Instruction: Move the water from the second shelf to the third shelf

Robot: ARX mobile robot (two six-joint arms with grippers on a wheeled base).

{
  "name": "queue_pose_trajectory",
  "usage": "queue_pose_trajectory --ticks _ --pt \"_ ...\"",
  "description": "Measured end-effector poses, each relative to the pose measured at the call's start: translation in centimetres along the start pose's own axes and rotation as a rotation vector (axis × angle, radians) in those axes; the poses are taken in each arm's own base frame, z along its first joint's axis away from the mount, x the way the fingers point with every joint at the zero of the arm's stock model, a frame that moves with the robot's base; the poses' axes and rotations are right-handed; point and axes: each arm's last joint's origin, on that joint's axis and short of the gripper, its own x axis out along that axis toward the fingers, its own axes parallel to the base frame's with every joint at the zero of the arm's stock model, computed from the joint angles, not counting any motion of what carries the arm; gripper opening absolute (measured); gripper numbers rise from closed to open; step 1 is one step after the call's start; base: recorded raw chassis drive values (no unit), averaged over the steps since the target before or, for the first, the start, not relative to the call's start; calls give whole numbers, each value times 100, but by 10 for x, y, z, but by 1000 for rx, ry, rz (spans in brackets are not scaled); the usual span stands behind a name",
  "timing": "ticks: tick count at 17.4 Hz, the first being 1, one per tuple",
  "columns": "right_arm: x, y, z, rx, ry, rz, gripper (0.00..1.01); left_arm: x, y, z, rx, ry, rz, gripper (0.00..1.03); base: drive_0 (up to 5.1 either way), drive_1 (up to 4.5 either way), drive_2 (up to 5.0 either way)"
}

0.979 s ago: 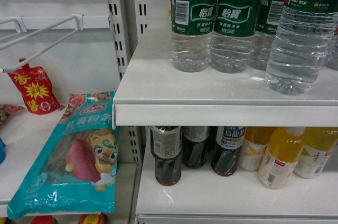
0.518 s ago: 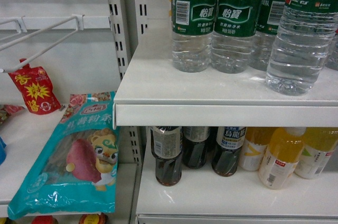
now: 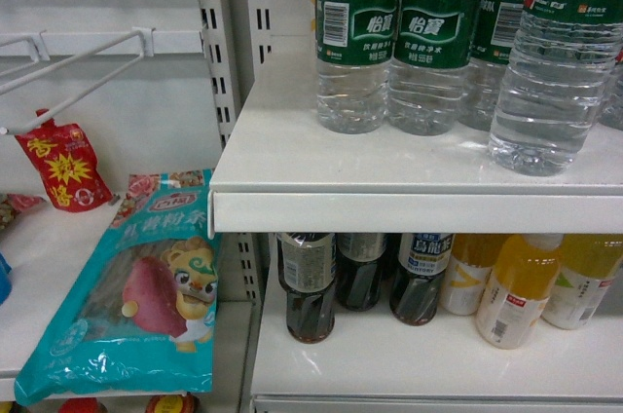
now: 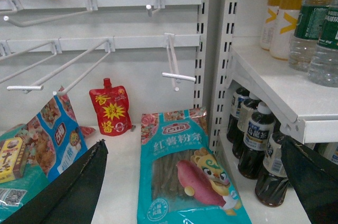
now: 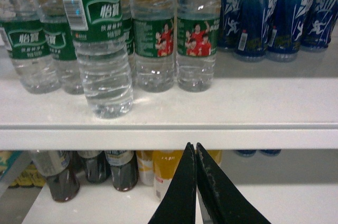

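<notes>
Several water bottles with green labels stand on the white shelf (image 3: 389, 208) at the head view's upper right. One water bottle (image 3: 550, 82) stands nearer the edge than the row (image 3: 355, 53) behind it. In the right wrist view that front bottle (image 5: 103, 49) is at upper left. My right gripper (image 5: 193, 146) is shut on nothing, below the shelf's front lip and right of the bottle. My left gripper (image 4: 194, 142) is open and empty, low over the left bay; water bottles (image 4: 311, 23) show at that view's upper right. Neither gripper appears in the head view.
The lower shelf (image 3: 409, 355) holds dark bottles (image 3: 310, 281) and yellow drinks (image 3: 521, 286). Blue bottles (image 5: 274, 12) stand right of the water. The left bay has a teal noodle bag (image 3: 136, 286), a red pouch (image 3: 63, 165) and jutting wire hooks (image 3: 78, 72).
</notes>
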Motion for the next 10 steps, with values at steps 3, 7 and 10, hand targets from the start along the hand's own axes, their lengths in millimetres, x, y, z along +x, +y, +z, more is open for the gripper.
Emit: queue_pose_trajectory --ticks 3,7,10 --pt "-8 0 -5 0 -48 0 2 0 0 0 0 0 0 98 0 0 0" --pt "-7 0 -16 0 -31 0 2 0 0 0 0 0 0 98 0 0 0" --pt "-7 0 -19 0 -32 0 2 0 0 0 0 0 0 98 0 0 0"
